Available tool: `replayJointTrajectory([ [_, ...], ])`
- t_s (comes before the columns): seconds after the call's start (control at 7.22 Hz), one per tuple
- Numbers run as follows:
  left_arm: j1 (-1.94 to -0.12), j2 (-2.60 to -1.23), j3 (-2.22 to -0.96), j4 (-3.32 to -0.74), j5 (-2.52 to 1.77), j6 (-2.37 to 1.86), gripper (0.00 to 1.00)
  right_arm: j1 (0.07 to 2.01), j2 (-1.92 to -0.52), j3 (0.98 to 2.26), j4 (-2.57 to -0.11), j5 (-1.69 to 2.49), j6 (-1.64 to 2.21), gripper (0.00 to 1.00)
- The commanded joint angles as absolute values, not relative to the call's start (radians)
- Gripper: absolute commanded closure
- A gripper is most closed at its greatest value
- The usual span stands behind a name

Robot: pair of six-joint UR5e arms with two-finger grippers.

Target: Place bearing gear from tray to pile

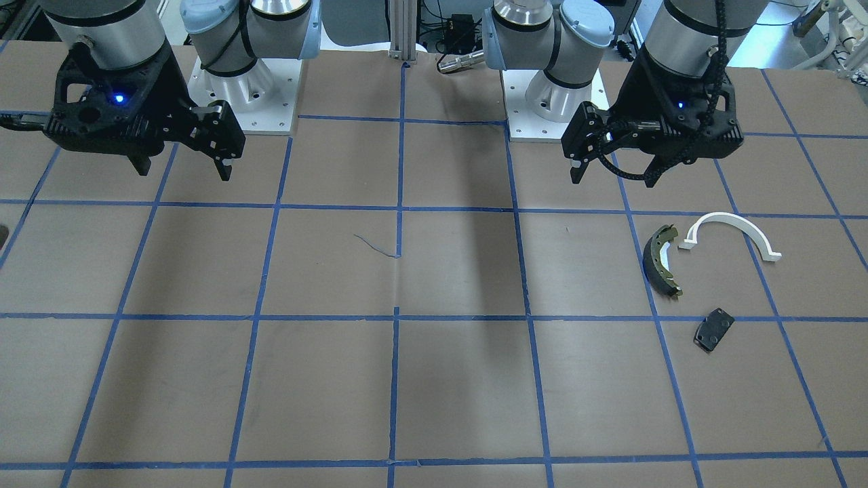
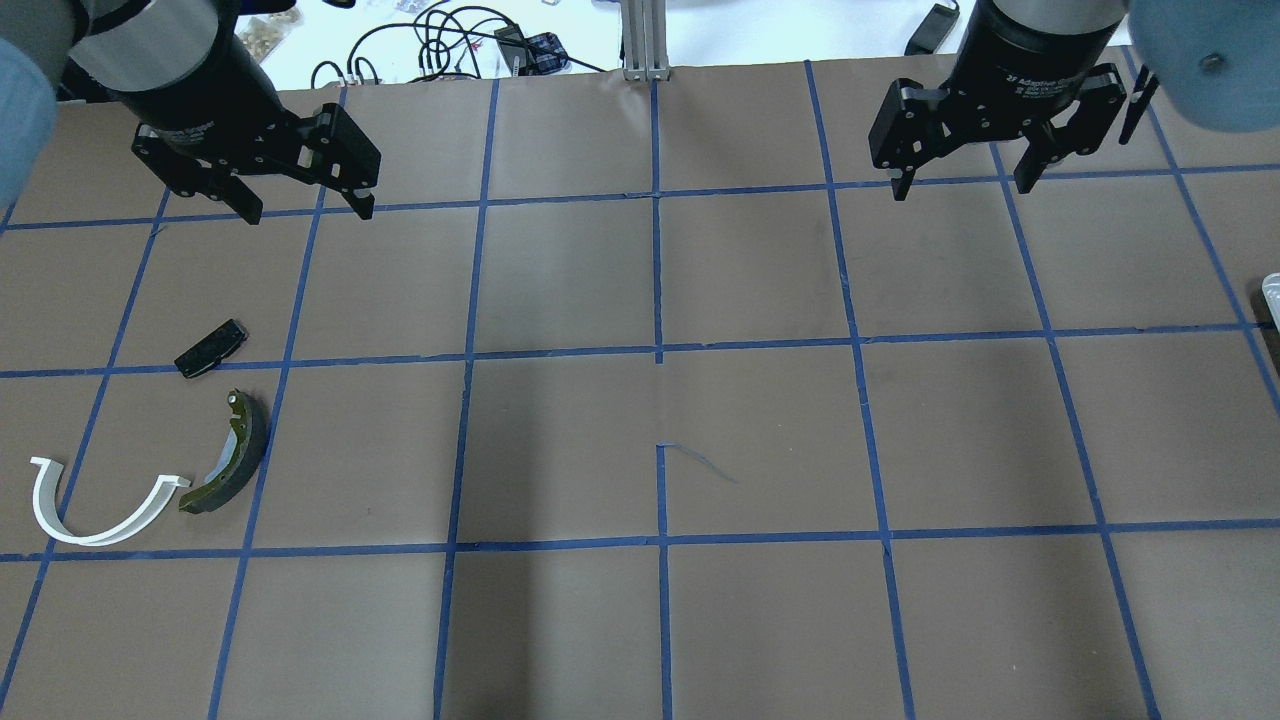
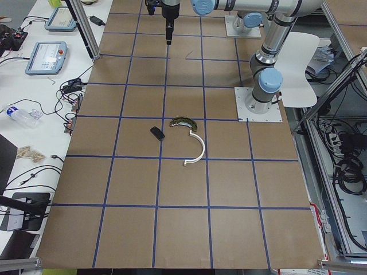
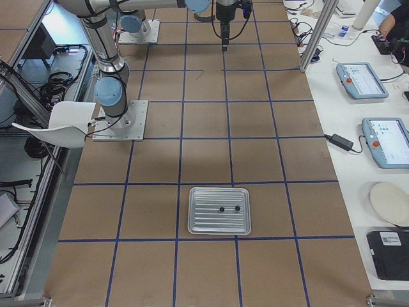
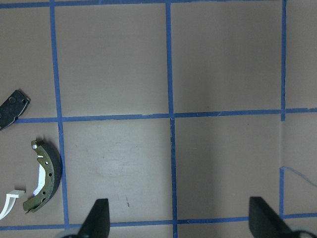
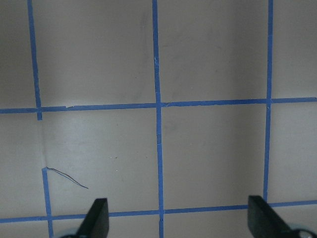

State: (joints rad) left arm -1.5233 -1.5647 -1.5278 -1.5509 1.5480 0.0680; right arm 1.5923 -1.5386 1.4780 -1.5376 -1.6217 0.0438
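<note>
The pile lies at the table's left end: a dark olive brake shoe (image 2: 232,455), a white plastic arc (image 2: 95,520) and a small black plate (image 2: 210,348). It also shows in the front view, with the brake shoe (image 1: 661,261). The metal tray (image 4: 219,224) sits at the table's right end, with two small dark bearing gears (image 4: 222,209) on it. My left gripper (image 2: 307,213) is open and empty, above the table nearer its middle than the pile. My right gripper (image 2: 962,190) is open and empty, well short of the tray.
Brown table paper carries a blue tape grid (image 2: 658,350). The arm bases (image 1: 244,88) stand on the robot's side. Cables and control pendants (image 4: 361,80) lie past the far table edge. Only a corner of the tray (image 2: 1270,290) shows at the overhead view's right edge.
</note>
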Motion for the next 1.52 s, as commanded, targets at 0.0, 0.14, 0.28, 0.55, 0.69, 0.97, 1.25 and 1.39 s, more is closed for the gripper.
replayJointTrajectory([
  [0.0, -1.523, -1.565, -1.528, -1.551, 1.548, 0.067, 0.00, 1.592, -1.539, 1.476, -1.537, -1.624, 0.043, 0.00],
  [0.14, -1.523, -1.565, -1.528, -1.551, 1.548, 0.067, 0.00, 1.592, -1.540, 1.474, -1.536, -1.628, 0.044, 0.00],
  [0.28, -1.523, -1.565, -1.528, -1.551, 1.548, 0.067, 0.00, 1.592, -1.540, 1.473, -1.536, -1.625, 0.044, 0.00],
  [0.55, -1.523, -1.565, -1.529, -1.551, 1.548, 0.067, 0.00, 1.586, -1.539, 1.476, -1.543, -1.624, 0.035, 0.00],
  [0.69, -1.523, -1.565, -1.528, -1.551, 1.548, 0.067, 0.00, 1.586, -1.542, 1.480, -1.540, -1.629, 0.032, 0.00],
  [0.97, -1.523, -1.565, -1.529, -1.551, 1.548, 0.069, 0.00, 1.572, -1.539, 1.479, -1.543, -1.635, 0.019, 0.00],
  [1.25, -1.523, -1.563, -1.529, -1.551, 1.548, 0.067, 0.00, 1.417, -1.539, 1.482, -1.540, -1.635, -0.212, 0.00],
  [1.39, -1.523, -1.563, -1.529, -1.551, 1.548, 0.067, 0.00, 1.296, -1.537, 1.489, -1.549, -1.622, -0.406, 0.00],
])
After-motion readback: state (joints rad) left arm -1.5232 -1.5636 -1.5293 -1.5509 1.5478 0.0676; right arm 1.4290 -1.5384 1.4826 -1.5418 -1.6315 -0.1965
